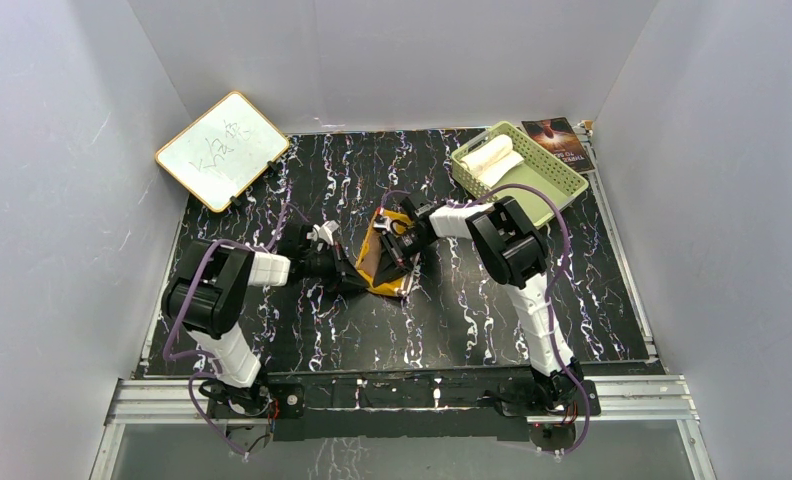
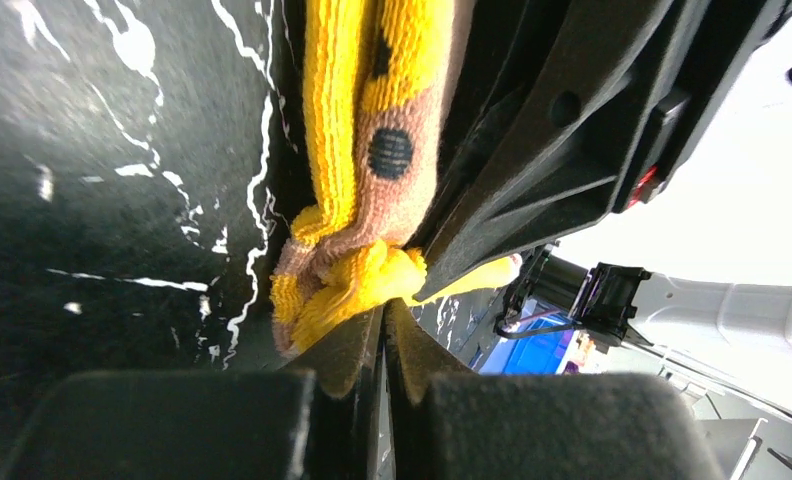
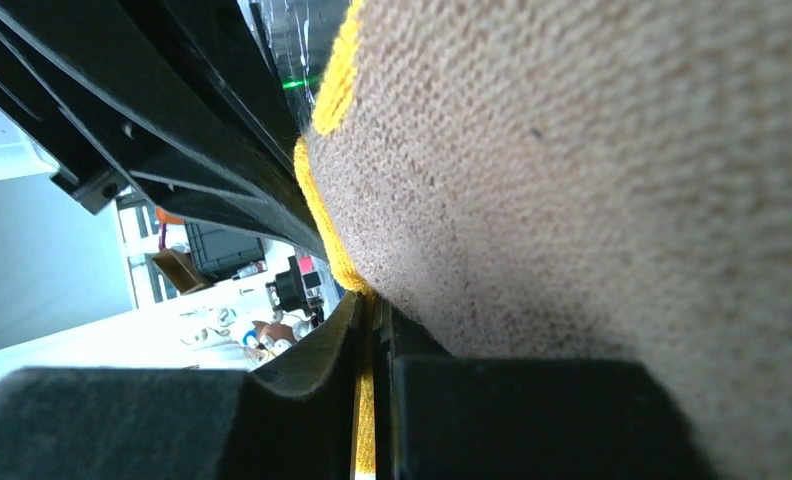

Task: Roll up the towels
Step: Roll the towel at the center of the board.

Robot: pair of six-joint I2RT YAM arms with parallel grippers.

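The mustard-yellow towel (image 1: pixel 380 262) lies partly folded on the black marbled table (image 1: pixel 472 320), between the two grippers. My left gripper (image 1: pixel 344 262) is shut on its left edge; the left wrist view shows yellow and tan cloth (image 2: pixel 362 150) bunched at the closed fingertips (image 2: pixel 347 345). My right gripper (image 1: pixel 400 245) is shut on the towel near its front left corner; the right wrist view shows the tan side (image 3: pixel 592 170) and a yellow hem (image 3: pixel 324 215) pinched between the fingers (image 3: pixel 322 350). The cream-white towel (image 1: pixel 492 157) lies rolled in the pale green basket (image 1: pixel 562 180).
The green basket stands at the back right. A white board with a wooden frame (image 1: pixel 222 150) leans at the back left. A dark booklet (image 1: pixel 560 140) lies behind the basket. Grey walls enclose the table on three sides.
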